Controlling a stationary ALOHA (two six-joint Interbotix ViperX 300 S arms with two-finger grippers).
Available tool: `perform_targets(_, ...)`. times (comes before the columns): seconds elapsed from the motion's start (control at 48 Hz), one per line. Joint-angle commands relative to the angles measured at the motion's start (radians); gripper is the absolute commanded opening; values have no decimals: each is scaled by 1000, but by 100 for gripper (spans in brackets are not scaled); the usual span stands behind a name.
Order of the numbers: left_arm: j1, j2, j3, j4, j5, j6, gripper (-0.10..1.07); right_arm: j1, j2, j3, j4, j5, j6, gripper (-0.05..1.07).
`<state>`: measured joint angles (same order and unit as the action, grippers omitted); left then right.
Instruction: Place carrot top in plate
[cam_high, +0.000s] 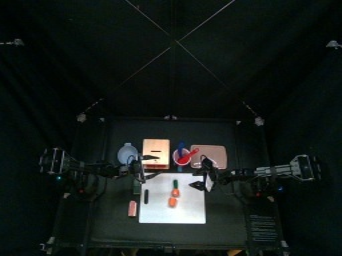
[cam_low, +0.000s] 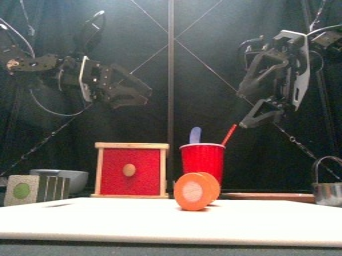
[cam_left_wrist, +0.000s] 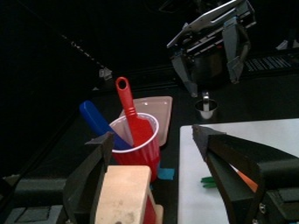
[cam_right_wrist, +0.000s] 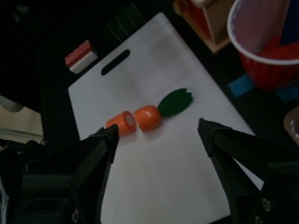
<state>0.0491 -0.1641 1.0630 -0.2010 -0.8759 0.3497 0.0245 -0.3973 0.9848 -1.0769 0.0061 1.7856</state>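
The carrot top (cam_right_wrist: 176, 101), a small dark green cap, lies on the white cutting board (cam_right_wrist: 140, 70), touching the end of the orange carrot body (cam_right_wrist: 135, 120). It also shows in the top view (cam_high: 175, 186) and at the edge of the left wrist view (cam_left_wrist: 209, 182). In the front view the carrot body (cam_low: 195, 190) hides it. My right gripper (cam_right_wrist: 163, 162) hangs open and empty above the board, near the carrot (cam_high: 203, 178). My left gripper (cam_left_wrist: 158, 188) is open and empty, held high at the board's left (cam_high: 140, 172). A pale round thing (cam_high: 130, 153) at the back left is a bowl.
A red cup (cam_left_wrist: 135, 144) holding a red spatula and a blue utensil stands behind the board. A red-fronted wooden box (cam_low: 131, 168) is to its left, a pinkish-beige tray (cam_high: 211, 155) to its right. A metal pot (cam_low: 327, 185) stands at the far right, a small rack (cam_low: 51, 183) at the far left.
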Motion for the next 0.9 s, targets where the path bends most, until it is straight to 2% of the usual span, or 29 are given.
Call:
perform_targets(0.0, -9, -12, -8, 0, -5, 0, 102, 18, 11, -34, 34, 2, -3, 100)
perform_targets(0.167, -29, -14, 2, 0, -6, 0, 102, 43, 37, -57, -6, 5, -3, 100)
perform_targets(0.438, -44, -15, 2, -2, -6, 0, 102, 58, 21, -91, -155, 6, -2, 100)
perform_targets(0.542, -48, -17, 0, -3, -6, 0, 102, 58, 18, -95, -179, 11, -2, 100)
perform_targets(0.771, -46, -14, -9, -3, -5, 5, 102, 57, 15, -97, -169, 29, 2, 100)
perform_targets(0.875, -46, -14, -11, -2, -5, 5, 102, 55, 17, -98, -117, 31, 12, 100)
